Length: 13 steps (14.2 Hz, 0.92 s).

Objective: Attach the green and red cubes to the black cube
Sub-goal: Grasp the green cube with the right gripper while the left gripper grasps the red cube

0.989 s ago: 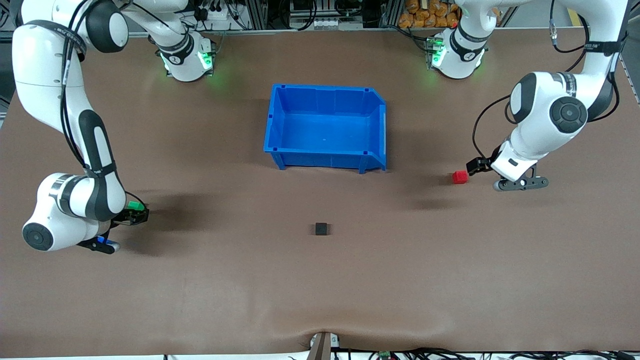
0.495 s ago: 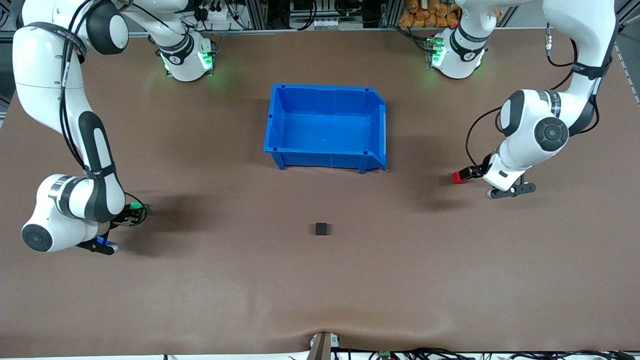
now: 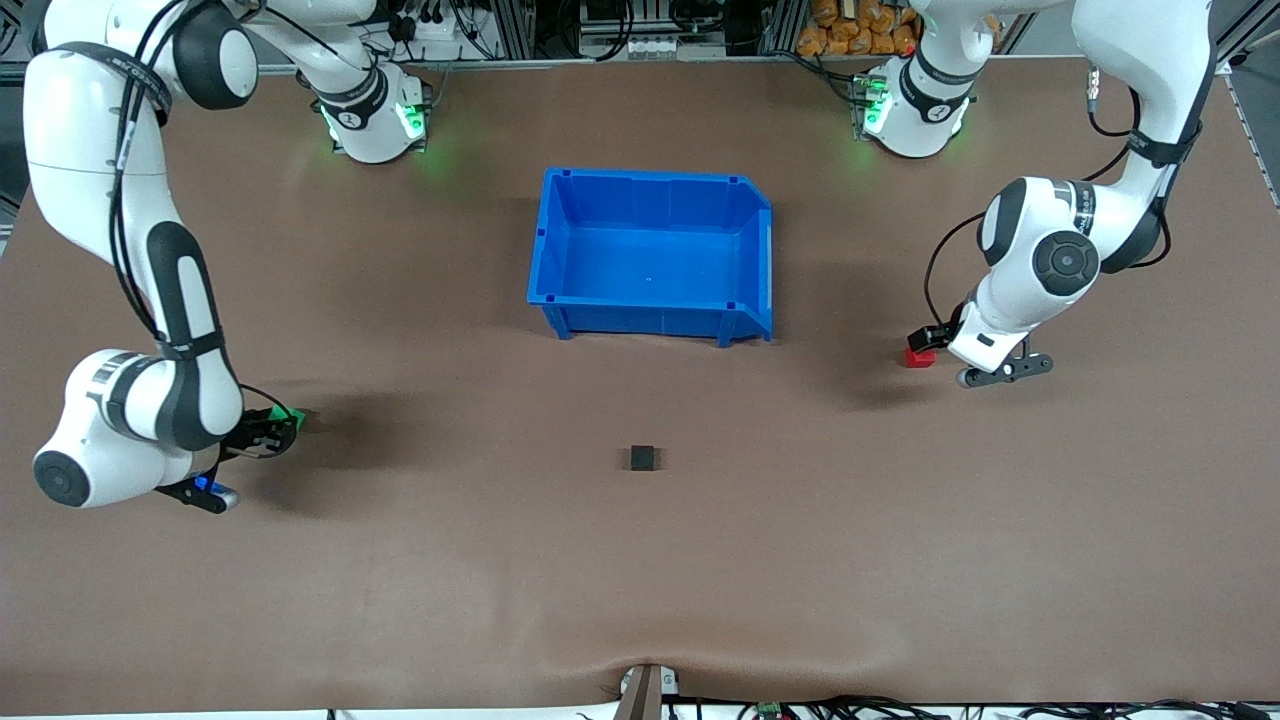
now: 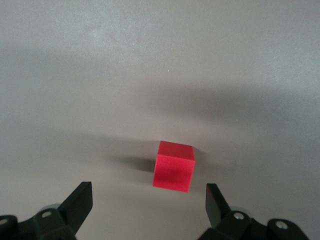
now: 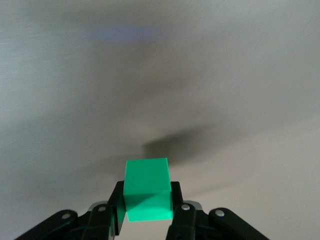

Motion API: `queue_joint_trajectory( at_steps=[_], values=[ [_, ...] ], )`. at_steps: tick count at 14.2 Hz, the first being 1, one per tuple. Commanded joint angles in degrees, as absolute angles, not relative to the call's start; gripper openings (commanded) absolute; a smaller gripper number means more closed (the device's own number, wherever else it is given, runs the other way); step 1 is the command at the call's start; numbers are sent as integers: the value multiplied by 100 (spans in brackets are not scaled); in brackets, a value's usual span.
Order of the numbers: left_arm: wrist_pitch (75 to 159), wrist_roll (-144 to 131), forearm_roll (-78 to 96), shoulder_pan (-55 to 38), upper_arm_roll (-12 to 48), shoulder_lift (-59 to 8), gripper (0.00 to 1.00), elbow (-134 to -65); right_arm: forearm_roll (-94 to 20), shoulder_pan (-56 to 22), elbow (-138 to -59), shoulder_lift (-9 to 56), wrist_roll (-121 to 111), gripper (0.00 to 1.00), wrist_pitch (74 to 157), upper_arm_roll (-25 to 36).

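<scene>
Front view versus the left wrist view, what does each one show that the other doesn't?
Only the front view shows the blue bin, the black cube nearer the camera than the bin, and the right end effector shut on the green cube. Only the left wrist view shows the open gap between the left end effector's fingers, with the red cube resting apart from both. Both show the red cube, the left end effector and the brown table.

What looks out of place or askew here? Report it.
Nothing stands out. The right gripper is shut on the green cube, the open left gripper is over the red cube, and the black cube sits square.
</scene>
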<state>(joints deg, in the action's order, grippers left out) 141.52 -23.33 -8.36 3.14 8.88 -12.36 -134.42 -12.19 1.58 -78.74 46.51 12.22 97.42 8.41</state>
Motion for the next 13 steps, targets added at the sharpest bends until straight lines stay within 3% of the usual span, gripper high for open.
queue_joint_trajectory(
  at_steps=[1,4,9,11,13],
  values=[
    [14588,-2724,-993,308,923,-1361,100,-13553,-1904,10,-7366,4641,2683,0,9072,774],
    [15142,-2751,-993,299,940,-1669,100,-13553,-2556,-368,-7357,4641,4137,0,9035,756],
    [15179,-2751,-993,299,940,-1731,100,-13632,-3278,-1298,-7277,4641,6121,0,9271,756],
    [15179,-2751,-993,281,940,-1758,95,-13658,-3811,-1721,-7321,4667,7106,0,10015,756],
    [15187,-2742,-1002,290,940,-1819,79,-13641,-4183,-2029,-7409,4711,7574,0,10623,756]
  ],
)
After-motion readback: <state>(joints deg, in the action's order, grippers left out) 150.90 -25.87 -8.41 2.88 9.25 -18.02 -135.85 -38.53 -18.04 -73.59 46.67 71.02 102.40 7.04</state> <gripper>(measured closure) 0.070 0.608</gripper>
